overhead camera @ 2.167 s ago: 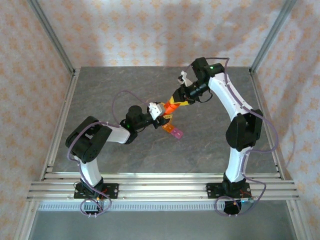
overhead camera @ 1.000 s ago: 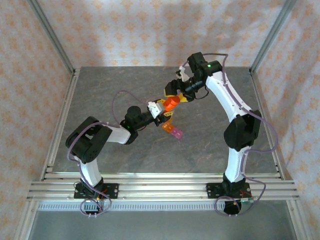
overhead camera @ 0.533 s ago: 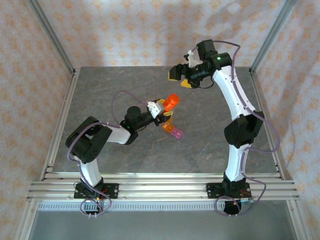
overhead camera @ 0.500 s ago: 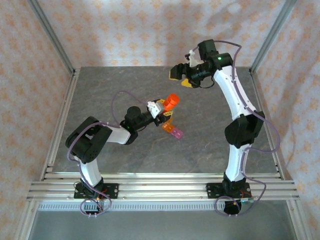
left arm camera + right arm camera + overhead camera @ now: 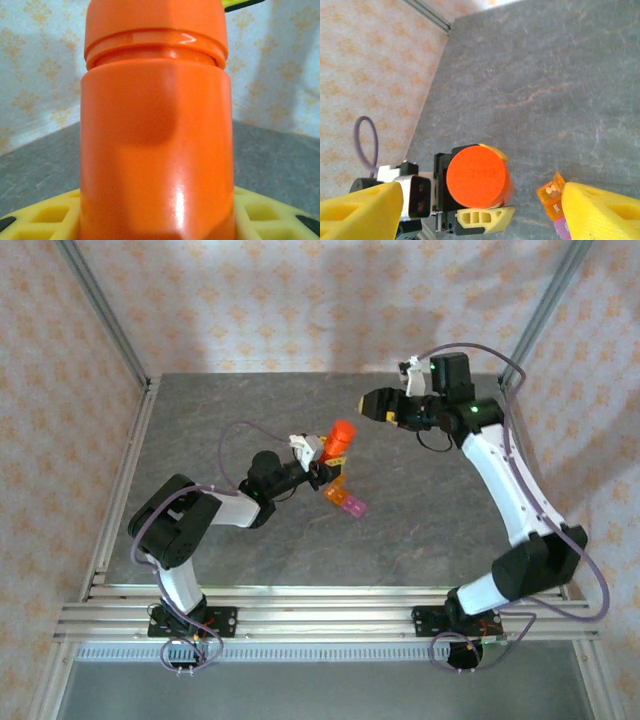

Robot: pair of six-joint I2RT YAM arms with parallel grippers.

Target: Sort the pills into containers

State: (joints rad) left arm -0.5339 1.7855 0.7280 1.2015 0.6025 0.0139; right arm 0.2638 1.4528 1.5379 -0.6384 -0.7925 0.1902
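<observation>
Left claw clenched on orange-red bottle, cap up, near table centre. Containers sit on the table just beside that claw, on its near-right: orange one touching pink one. Right claw farther back-right, apart from the bottle, released, nothing between its jaws.

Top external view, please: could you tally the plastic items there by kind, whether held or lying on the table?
Bottle: 1
Small containers: 2, the orange container and the pink container
Total: 3
</observation>
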